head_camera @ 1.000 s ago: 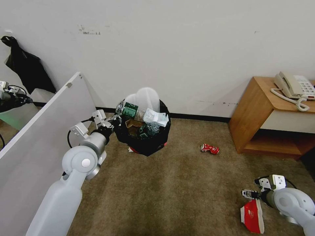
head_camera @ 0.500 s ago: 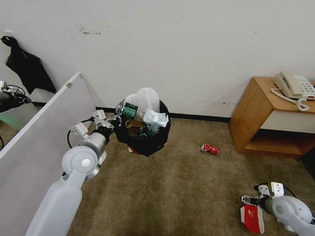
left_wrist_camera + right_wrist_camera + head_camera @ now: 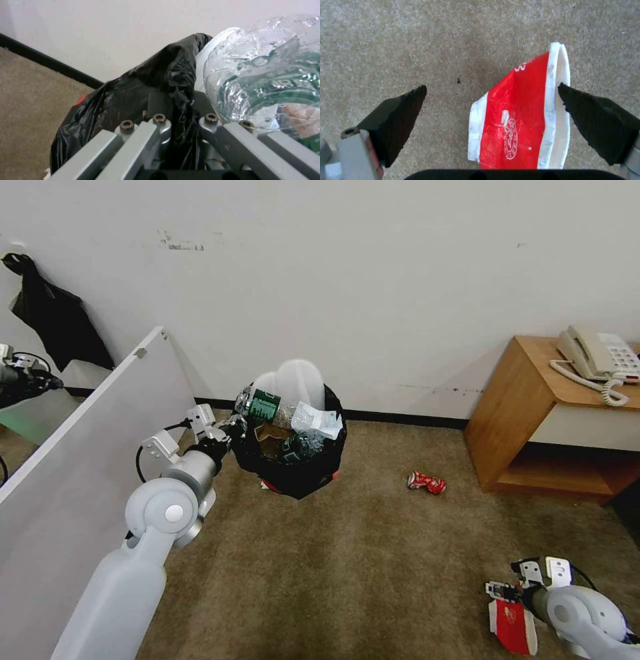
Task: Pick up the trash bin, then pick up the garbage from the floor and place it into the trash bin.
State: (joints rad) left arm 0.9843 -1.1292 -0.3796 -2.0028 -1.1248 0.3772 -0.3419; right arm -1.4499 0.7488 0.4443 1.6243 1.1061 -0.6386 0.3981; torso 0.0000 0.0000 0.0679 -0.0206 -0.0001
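Black crinkled plastic is what the left gripper (image 3: 230,431) has clenched between its fingers: the bag draped over the rim of the trash bin (image 3: 300,473), which stands on the carpet near the white wall. In the left wrist view the bag (image 3: 143,100) is bunched between the metal fingers, with a clear green-labelled bottle (image 3: 266,82) just beside them. The bin is heaped with bottles, a white paper wad (image 3: 319,420) and pale slippers (image 3: 297,380). Farther right a crushed red can (image 3: 426,483) lies on the floor (image 3: 373,567), short of a wooden counter (image 3: 533,400) that carries a telephone (image 3: 597,355). At far right the right gripper (image 3: 508,595) hovers low with fingers spread wide around a flattened red-white carton (image 3: 520,120); one pad (image 3: 596,122) is at its white edge.
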